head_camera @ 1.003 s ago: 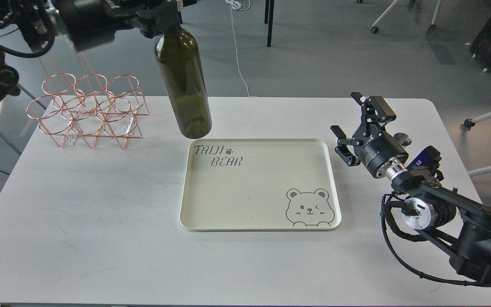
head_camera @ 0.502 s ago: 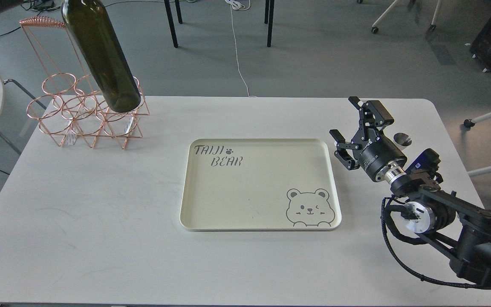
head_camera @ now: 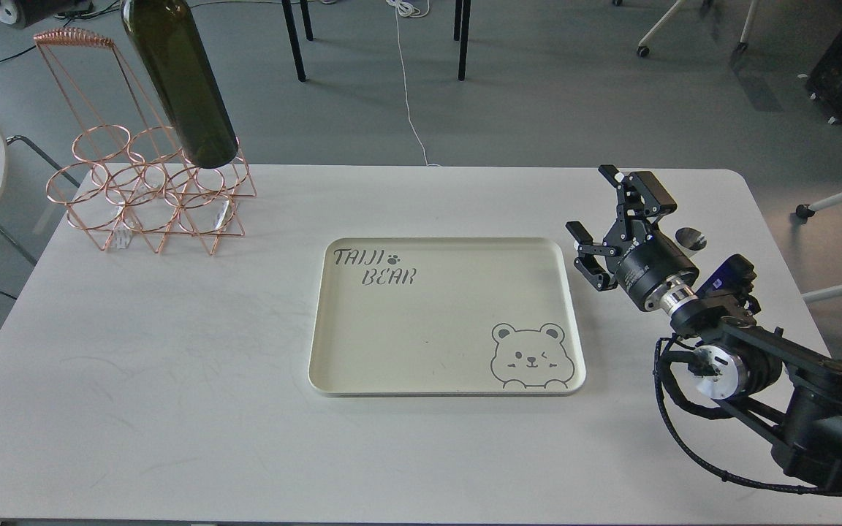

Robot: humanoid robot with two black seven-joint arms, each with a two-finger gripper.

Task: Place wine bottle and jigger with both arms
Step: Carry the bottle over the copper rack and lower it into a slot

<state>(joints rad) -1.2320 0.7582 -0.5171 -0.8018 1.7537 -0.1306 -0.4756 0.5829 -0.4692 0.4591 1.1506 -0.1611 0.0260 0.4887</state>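
So the wine bottle [head_camera: 183, 84] has swung from over the tray [head_camera: 326, 321] to about 10 o'clock, tilted above the copper rack [head_camera: 150, 197]; left gripper's out of frame, can't tell its fingers. Right gripper [head_camera: 611, 219] has barely budged, fingers wide and empty, jigger [head_camera: 690, 238] just beside it on the worktop [head_camera: 172, 380]. Rack placement looks next.

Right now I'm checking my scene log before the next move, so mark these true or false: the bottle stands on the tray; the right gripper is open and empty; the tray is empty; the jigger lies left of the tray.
1. The wine bottle stands on the tray. False: it hangs tilted above the copper wire rack.
2. The right gripper is open and empty. True.
3. The tray holds nothing. True.
4. The jigger lies left of the tray. False: it sits right of it, behind the right gripper.
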